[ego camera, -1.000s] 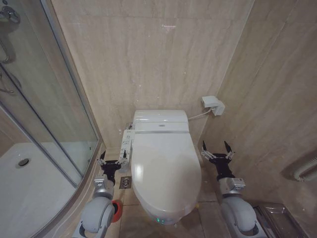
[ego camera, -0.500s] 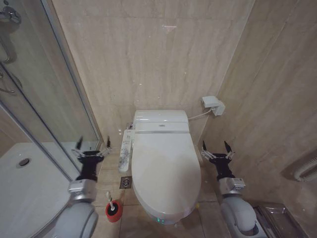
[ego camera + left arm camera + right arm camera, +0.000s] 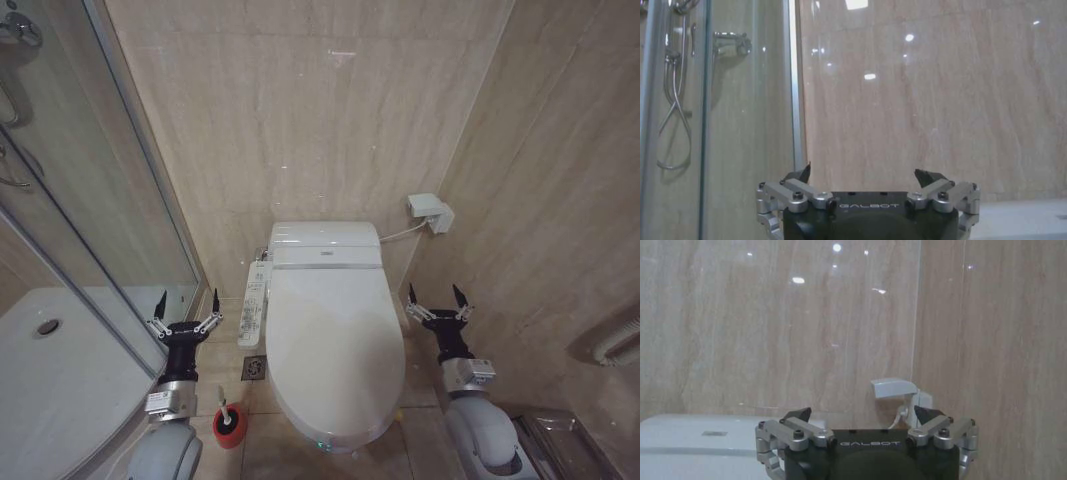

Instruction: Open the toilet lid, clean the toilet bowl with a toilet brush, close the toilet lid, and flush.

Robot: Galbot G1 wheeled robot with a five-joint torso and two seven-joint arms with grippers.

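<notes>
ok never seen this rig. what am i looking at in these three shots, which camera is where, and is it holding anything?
It is a wheeled robot with two arms, parked facing a toilet in a tiled bathroom. The wide shot comes from its head camera, looking down. The toilet lid is shut. The left claw hangs over the floor between the glass shower enclosure and the toilet; the right claw hangs on the toilet's other side, near the wall. Both are open and hold nothing. The toilet brush stands in its red cup on the floor beside the left arm. A white control panel runs along the toilet's left side, and a white socket box sits on the wall. The other two shots come from cameras on each wrist, looking out past the claw's own fingers at the walls.
</notes>
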